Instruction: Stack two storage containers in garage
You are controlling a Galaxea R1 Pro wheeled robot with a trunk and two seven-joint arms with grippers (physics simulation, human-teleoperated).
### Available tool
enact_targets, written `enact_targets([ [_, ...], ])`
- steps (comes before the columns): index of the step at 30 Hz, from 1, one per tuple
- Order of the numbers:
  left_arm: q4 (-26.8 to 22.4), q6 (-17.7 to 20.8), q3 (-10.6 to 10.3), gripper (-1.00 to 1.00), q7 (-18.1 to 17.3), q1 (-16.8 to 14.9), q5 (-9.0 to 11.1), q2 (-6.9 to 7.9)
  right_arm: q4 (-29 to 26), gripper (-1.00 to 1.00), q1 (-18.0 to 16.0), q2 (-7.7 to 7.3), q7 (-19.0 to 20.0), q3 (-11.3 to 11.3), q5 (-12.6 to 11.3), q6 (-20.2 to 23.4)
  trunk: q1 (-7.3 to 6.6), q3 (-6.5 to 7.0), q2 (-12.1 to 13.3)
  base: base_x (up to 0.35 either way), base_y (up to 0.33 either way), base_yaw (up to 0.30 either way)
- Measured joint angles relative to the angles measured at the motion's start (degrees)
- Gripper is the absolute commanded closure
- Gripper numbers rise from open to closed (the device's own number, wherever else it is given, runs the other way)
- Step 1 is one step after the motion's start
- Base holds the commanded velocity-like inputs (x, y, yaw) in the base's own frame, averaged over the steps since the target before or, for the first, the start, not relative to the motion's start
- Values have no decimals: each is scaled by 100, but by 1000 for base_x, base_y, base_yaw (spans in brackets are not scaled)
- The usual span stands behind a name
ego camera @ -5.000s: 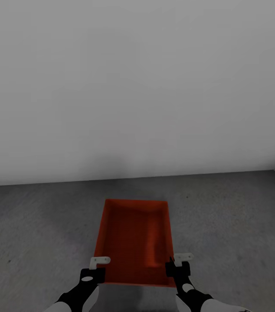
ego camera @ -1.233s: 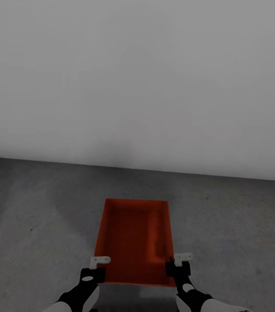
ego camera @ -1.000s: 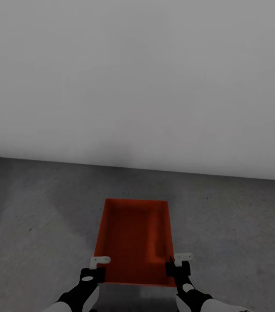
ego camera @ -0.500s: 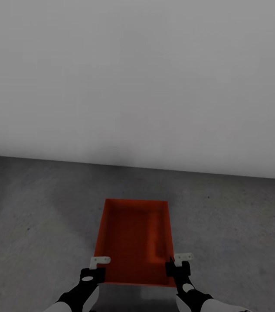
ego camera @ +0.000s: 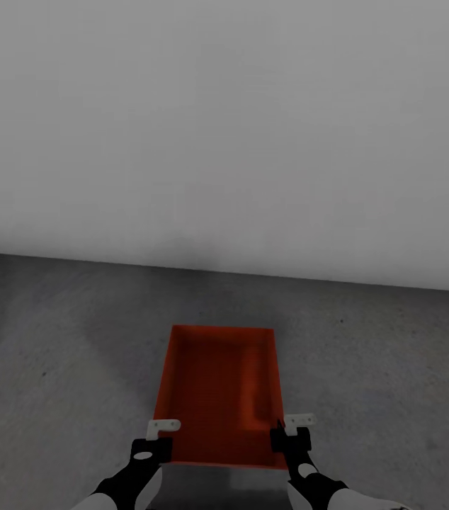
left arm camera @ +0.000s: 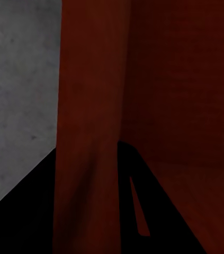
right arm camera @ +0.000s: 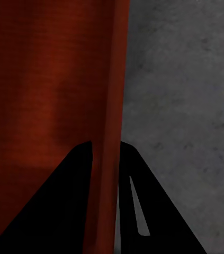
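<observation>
One orange-red open-top storage container (ego camera: 217,386) hangs in front of me above the dark grey concrete floor (ego camera: 387,368) of the garage. My left gripper (ego camera: 155,440) is shut on its left side wall near the closest corner. My right gripper (ego camera: 288,433) is shut on its right side wall. In the left wrist view the container wall (left arm camera: 85,116) runs between the dark fingers of the left gripper (left arm camera: 85,211). The right wrist view shows the other wall (right arm camera: 107,95) pinched by the right gripper (right arm camera: 105,211), with floor (right arm camera: 186,106) beside it. The container is empty.
A plain grey-white wall (ego camera: 224,142) stands ahead and meets the floor a short way beyond the container's far end. Bare mottled concrete spreads to both sides of the container.
The whole view has turned since five seconds ago: the wall's foot now slopes the other way and the corner at right is gone. The container and both grippers keep their hold.
</observation>
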Motion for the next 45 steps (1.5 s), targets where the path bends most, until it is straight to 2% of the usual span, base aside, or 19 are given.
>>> enact_targets([
  [12, -1, 1, -2, 100, 0, 0, 2, 1, -1, 100, 0, 0, 0, 4, -5, 1, 0, 0, 0, 0, 0, 0],
  [45, 7, 2, 1, 100, 0, 0, 2, 0, 0, 100, 0, 0, 1, -4, 7, 9, 724, -592, -1322, 0, 0, 0],
])
